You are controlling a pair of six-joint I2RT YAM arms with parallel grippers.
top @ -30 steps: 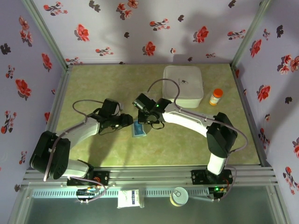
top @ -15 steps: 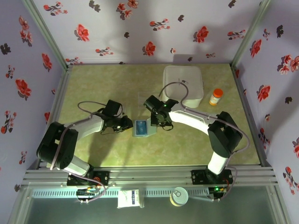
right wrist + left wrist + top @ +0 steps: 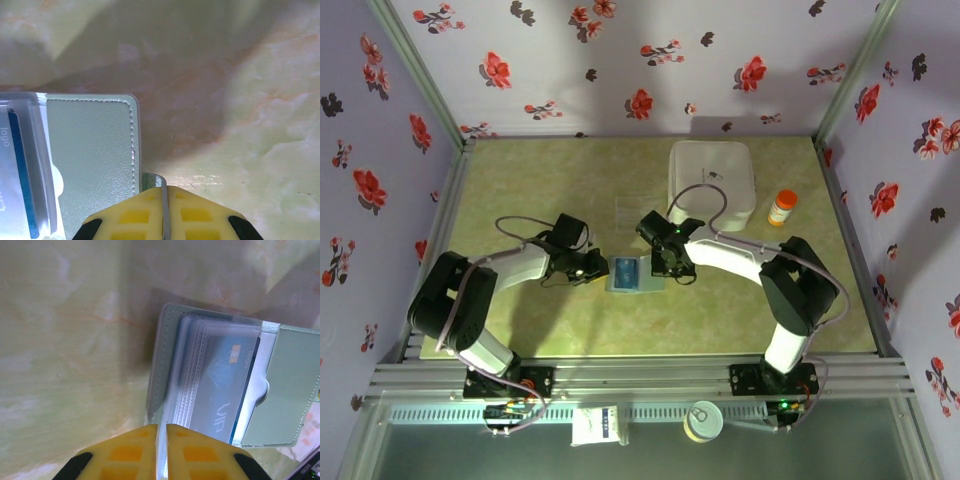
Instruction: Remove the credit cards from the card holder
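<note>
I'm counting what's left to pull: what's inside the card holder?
One blue card shows through the clear sleeves of the card holder. Whether more cards lie beneath it is hidden.

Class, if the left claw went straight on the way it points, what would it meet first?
The card holder: the left claw grips its clear sleeve edge, with the blue card directly ahead.

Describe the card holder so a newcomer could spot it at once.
On the green table, look at the middle, between the left tool and right tool. The card holder lies open there, a small flat grey-blue wallet showing a blue card, unlike the big white box and orange bottle farther back.
</note>
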